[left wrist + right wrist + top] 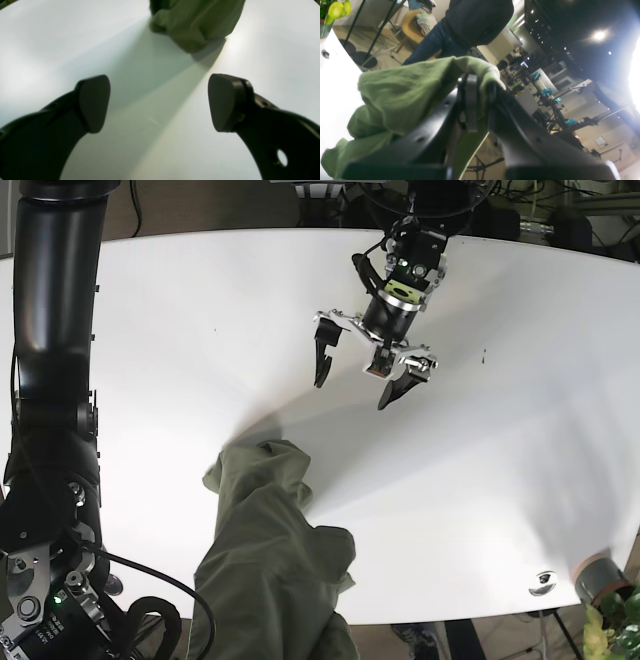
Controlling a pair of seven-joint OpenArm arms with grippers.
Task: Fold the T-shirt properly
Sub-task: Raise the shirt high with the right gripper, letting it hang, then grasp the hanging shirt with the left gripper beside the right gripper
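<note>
The olive-green T-shirt [265, 550] is bunched up. One end rests on the white table [500, 480] and the rest rises toward the near edge. In the right wrist view my right gripper [480, 86] is shut on a fold of the T-shirt [402, 95], which drapes over its fingers. The base view does not show this gripper, only its arm at the left. My left gripper [357, 378] hangs open above the table, beyond the shirt's far end. In the left wrist view the left gripper [158, 102] holds nothing, and the T-shirt [197, 22] lies ahead of it.
A small metal fitting [543, 581], a grey pot [597, 578] and a green plant [612, 625] sit at the table's near right corner. A person in dark clothes [475, 22] stands beyond the table in the right wrist view.
</note>
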